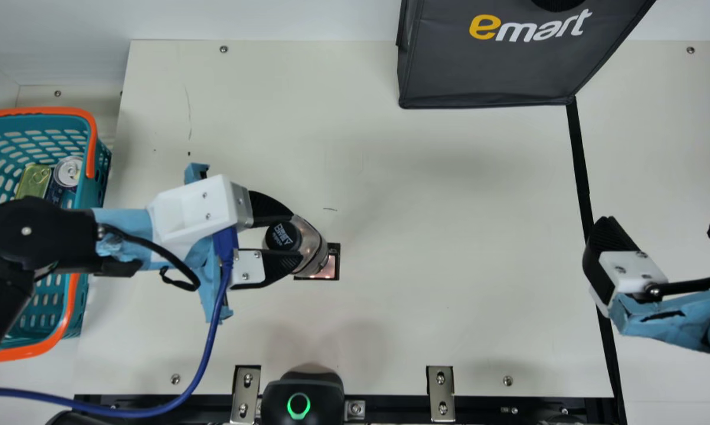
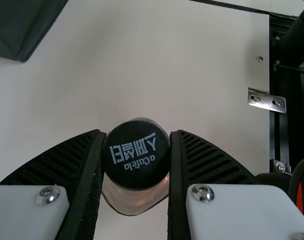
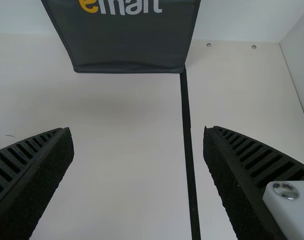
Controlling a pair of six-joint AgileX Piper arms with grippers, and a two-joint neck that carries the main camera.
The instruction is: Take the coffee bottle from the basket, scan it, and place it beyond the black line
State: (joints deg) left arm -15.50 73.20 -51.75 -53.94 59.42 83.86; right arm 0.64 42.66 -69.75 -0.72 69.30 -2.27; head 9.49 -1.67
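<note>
Main view: the black left gripper [image 1: 297,238] clamps one clear, black-capped coffee bottle [image 1: 311,241] toward eight o'clock; the black right gripper [image 1: 664,224] gapes at three. Left wrist view: cream table [image 2: 206,75] beneath the bottle. Right wrist view: one black line [image 3: 187,135], white walls [image 3: 246,20].

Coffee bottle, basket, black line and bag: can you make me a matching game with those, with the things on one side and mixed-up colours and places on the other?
Things:
1. coffee bottle
2. basket
3. black line
4. bag

Colours and places:
A. dark grey, at the top edge of the main view
B. a long, thin strip
C. held in the left gripper
D. blue-green with holes and orange handles

Right pairs: 1-C, 2-D, 3-B, 4-A
</note>
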